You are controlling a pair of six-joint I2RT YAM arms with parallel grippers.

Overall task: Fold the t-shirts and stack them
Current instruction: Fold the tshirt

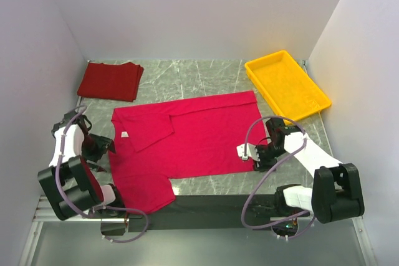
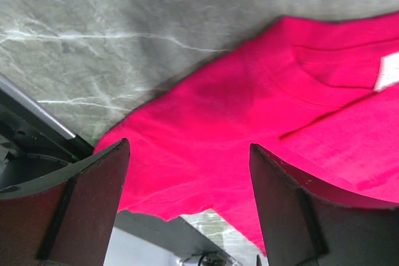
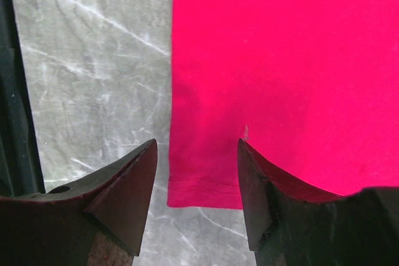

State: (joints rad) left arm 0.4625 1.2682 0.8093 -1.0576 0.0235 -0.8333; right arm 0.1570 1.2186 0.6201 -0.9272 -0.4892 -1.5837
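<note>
A grey marbled table (image 1: 206, 73) boxed in by plain white walls carries the whole job. The maroon t-shirt (image 1: 111, 81) lies folded at the far left corner, and a yellow tray (image 1: 250, 66) sits at the far right. The crimson t-shirt (image 1: 199, 135) is spread flat mid-table, collar and white tag (image 1: 125, 134) to the left, hem to the right. Its far sleeve looks turned in; the near sleeve trails toward the table's near edge.

The left gripper (image 2: 187, 154) hangs over the shoulder area near the collar, its jaws spread wide with nothing between them. The right gripper (image 3: 196, 147) hovers at the hem's near corner, jaws also apart, one finger over bare stone and the other over cloth (neither pinches anything yet).

The step in hand seems to be grasping for the next lengthwise fold. To do it well, each gripper should come down until one finger slips under the edge, taking a single layer close to the seam. Both should lift together and level, so the fold line stays straight and the turned-in far sleeve is not dragged open.
</note>
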